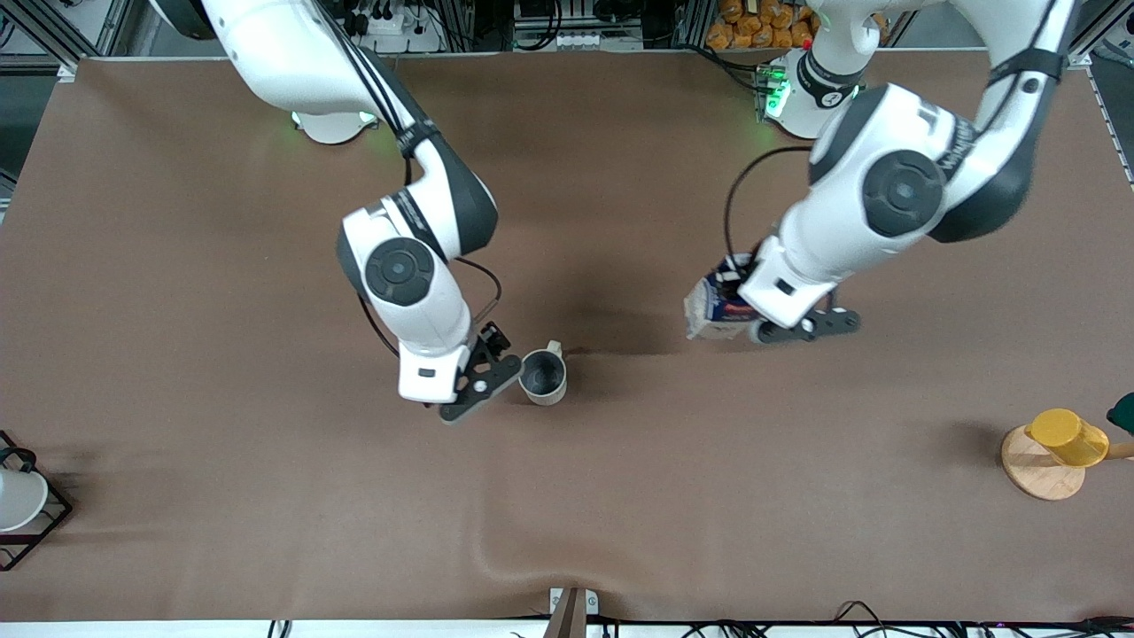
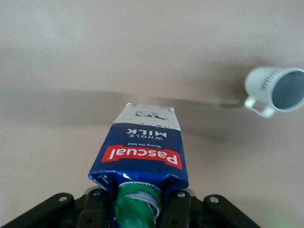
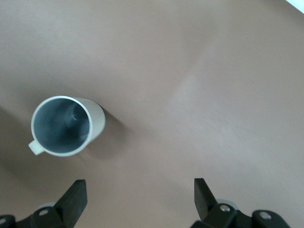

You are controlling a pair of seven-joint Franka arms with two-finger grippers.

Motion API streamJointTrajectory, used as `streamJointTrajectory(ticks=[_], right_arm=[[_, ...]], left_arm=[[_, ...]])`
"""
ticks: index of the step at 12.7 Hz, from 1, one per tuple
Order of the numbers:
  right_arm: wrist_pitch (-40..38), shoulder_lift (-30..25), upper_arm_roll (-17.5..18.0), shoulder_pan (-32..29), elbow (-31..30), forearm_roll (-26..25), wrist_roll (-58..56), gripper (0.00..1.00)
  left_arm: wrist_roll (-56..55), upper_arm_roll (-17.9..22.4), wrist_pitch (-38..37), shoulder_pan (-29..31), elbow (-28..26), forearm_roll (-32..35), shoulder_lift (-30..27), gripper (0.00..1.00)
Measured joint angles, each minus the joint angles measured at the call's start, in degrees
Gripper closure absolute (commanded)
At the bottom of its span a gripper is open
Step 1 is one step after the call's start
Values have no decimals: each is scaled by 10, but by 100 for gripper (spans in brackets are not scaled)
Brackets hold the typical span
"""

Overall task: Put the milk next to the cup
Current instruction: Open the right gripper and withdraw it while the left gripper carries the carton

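Table (image 1: pixel 266 532): brown mat.

Left gripper (image 1: pixel 762 310) pinching milk (image 1: pixel 716 308) by cap end, carried above table, well apart from cup (image 1: pixel 543 376). Carton long axis tilted, base leading toward the cup.

Right gripper (image 1: pixel 496 363) spread, empty, just beside cup, toward right arm's end.

Cup upright on table near centre, handle pointing about 12 o'clock in front view.

Key relation: cup lies roughly 8 o'clock from milk. Left arm carries it; landing spot likely on cup's side toward left arm's end, since right gripper crowds the other.

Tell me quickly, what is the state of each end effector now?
Left end effector: closed on the milk.
Right end effector: open, holding nothing, beside the cup.
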Motion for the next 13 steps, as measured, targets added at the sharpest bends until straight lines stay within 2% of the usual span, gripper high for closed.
streamJointTrajectory(ticks=[2, 5, 9, 10, 13], right_arm=[[-43, -33, -20, -14, -2, 0, 13, 0], [-71, -97, -25, -78, -29, 0, 14, 0], [-149, -182, -26, -145, -71, 0, 14, 0], [-154, -191, -27, -160, -74, 0, 15, 0], [-151, -197, -27, -210, -81, 6, 15, 0]], left_arm=[[-47, -13, 4, -40, 3, 1, 9, 60], [-98, -12, 23, -121, 25, 18, 45, 64], [-109, -5, 83, -171, 61, 46, 116, 63], [-116, 6, 92, -191, 66, 60, 133, 63], [-158, 76, 107, -288, 98, 68, 183, 62]])
